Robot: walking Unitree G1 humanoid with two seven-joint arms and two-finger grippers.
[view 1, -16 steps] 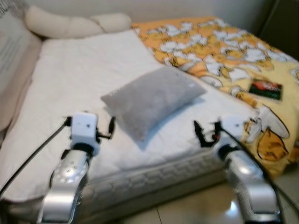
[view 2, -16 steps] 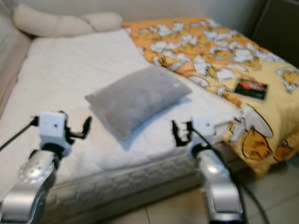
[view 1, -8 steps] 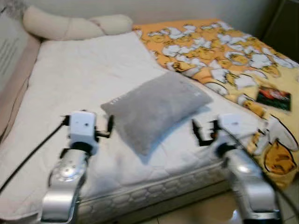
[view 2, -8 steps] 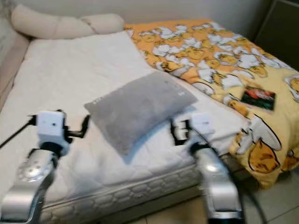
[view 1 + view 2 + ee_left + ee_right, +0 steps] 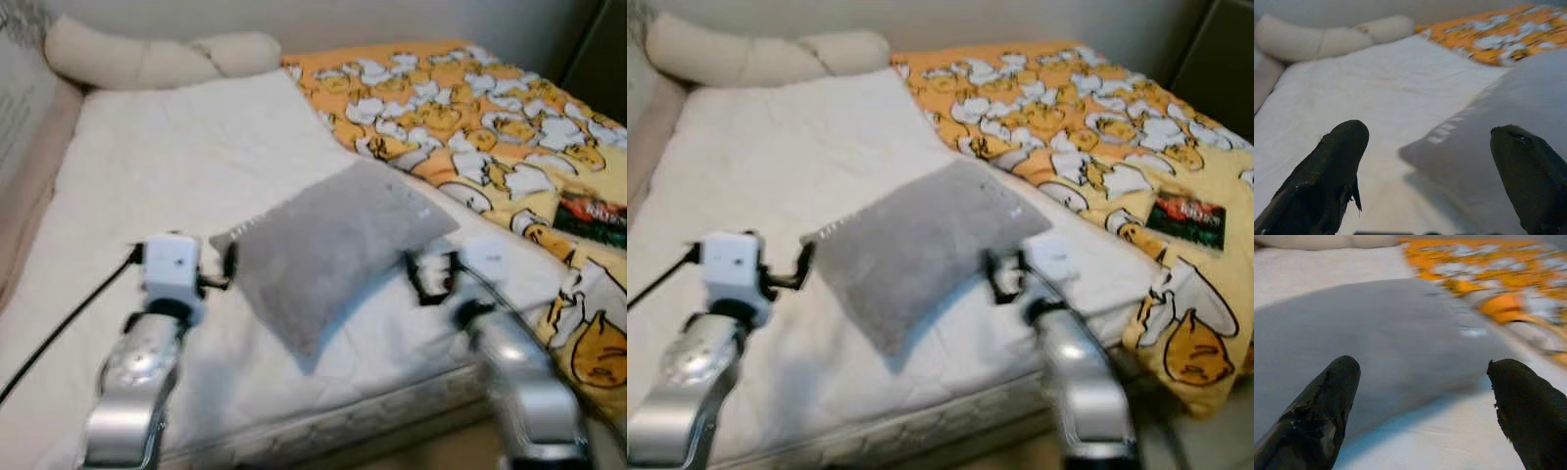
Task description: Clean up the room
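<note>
Left gripper (image 5: 227, 270) sits lower left, fingers spread, right by the gray pillow (image 5: 333, 245) lying mid-frame on the white mattress (image 5: 176, 166). Right gripper (image 5: 423, 274) has its fingers apart too, at the pillow's other end. Yellow blanket (image 5: 470, 117) fills the upper right.

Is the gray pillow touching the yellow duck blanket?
Cannot tell. In the left eye view the gray pillow meets the blanket's edge, too blurred to judge.

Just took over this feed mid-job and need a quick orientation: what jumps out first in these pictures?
A grey pillow lies askew on the bare white mattress, with the left gripper and right gripper open at either end of it. To the robot's right, a bright orange and yellow cartoon blanket covers the bed, a small dark packet lying on it. A long cream pillow lies at the head.
</note>
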